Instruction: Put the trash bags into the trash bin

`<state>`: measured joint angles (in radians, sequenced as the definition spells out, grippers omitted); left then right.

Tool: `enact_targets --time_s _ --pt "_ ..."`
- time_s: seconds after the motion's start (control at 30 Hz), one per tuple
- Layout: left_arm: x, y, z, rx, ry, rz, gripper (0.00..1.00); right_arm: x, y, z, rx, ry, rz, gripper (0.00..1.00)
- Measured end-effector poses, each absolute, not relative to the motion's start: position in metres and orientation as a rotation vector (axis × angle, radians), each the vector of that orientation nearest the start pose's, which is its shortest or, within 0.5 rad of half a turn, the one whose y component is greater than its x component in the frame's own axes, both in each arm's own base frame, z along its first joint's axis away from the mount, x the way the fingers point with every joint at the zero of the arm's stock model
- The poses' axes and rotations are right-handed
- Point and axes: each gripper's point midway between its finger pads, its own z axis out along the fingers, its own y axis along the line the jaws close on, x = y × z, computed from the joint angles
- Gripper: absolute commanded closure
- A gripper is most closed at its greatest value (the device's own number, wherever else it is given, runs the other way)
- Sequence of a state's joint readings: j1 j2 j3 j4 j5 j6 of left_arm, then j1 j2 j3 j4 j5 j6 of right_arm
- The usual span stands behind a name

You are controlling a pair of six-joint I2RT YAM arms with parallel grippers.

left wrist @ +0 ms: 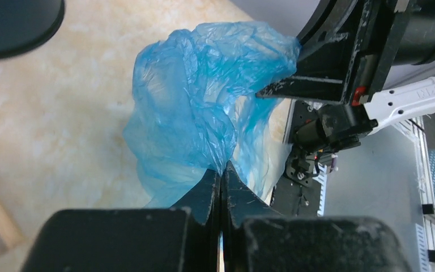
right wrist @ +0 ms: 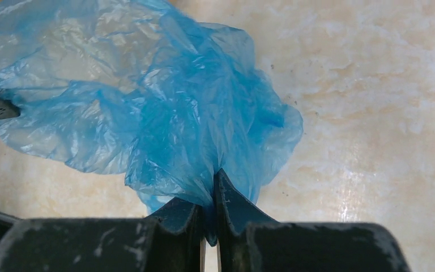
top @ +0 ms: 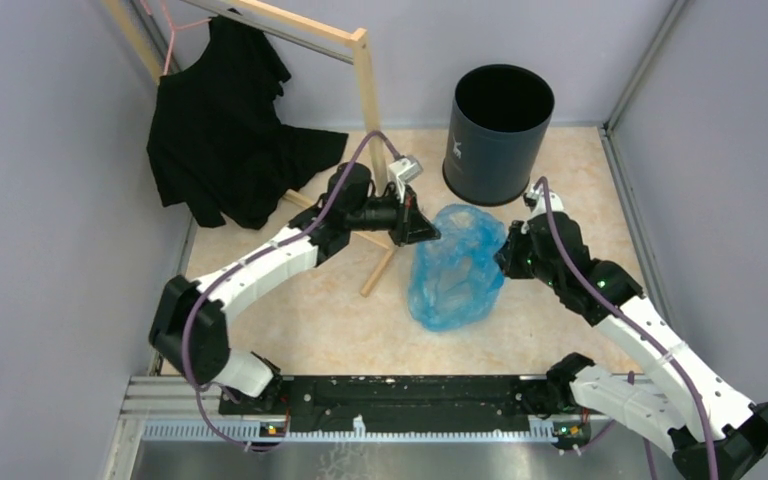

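The light-blue translucent trash bag (top: 455,265) hangs stretched between my two grippers above the table, its lower part drooping toward the front. My left gripper (top: 434,232) is shut on the bag's left edge; its wrist view shows the bag (left wrist: 198,96) pinched at the gripper's tip (left wrist: 221,170). My right gripper (top: 501,256) is shut on the bag's right edge, with plastic (right wrist: 164,107) bunched in the gripper's grip (right wrist: 213,184). The dark trash bin (top: 498,135) stands upright and open-topped just behind the bag, with a white logo on its wall.
A wooden rack (top: 365,95) with a black garment (top: 225,130) on a hanger stands at the back left; one rack leg (top: 380,270) lies on the table beside the bag. Grey walls close in both sides. The bin's rim shows in the left wrist view (left wrist: 17,28).
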<state>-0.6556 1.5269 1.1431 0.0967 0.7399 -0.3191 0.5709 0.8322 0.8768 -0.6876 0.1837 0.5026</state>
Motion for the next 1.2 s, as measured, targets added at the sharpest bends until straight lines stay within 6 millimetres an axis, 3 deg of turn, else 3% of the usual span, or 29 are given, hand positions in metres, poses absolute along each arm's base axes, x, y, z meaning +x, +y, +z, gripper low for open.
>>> enact_targets --time_s 0.23,0.4,0.7,0.9,1.1,1.2 --pt "0.239 -0.311 0.255 0.697 1.921 -1.139 1.00 0.220 0.171 0.205 -0.181 2.233 0.609 0.99" --pt "0.226 -0.304 0.252 0.713 1.913 -1.146 1.00 0.215 0.183 0.202 -0.237 2.246 0.683 0.99" --pt "0.273 -0.346 0.241 0.806 1.958 -1.163 1.00 0.215 0.184 0.211 -0.224 2.205 0.709 0.99" --pt "0.278 -0.371 0.232 0.896 1.954 -1.232 1.00 0.211 0.177 0.208 -0.192 2.192 0.696 0.99" --pt "0.293 -0.406 0.237 0.991 1.903 -1.275 1.00 0.211 0.172 0.218 -0.149 2.139 0.701 0.99" --pt "0.290 -0.424 0.239 1.062 1.876 -1.258 1.00 0.211 0.172 0.221 -0.137 2.118 0.709 1.00"
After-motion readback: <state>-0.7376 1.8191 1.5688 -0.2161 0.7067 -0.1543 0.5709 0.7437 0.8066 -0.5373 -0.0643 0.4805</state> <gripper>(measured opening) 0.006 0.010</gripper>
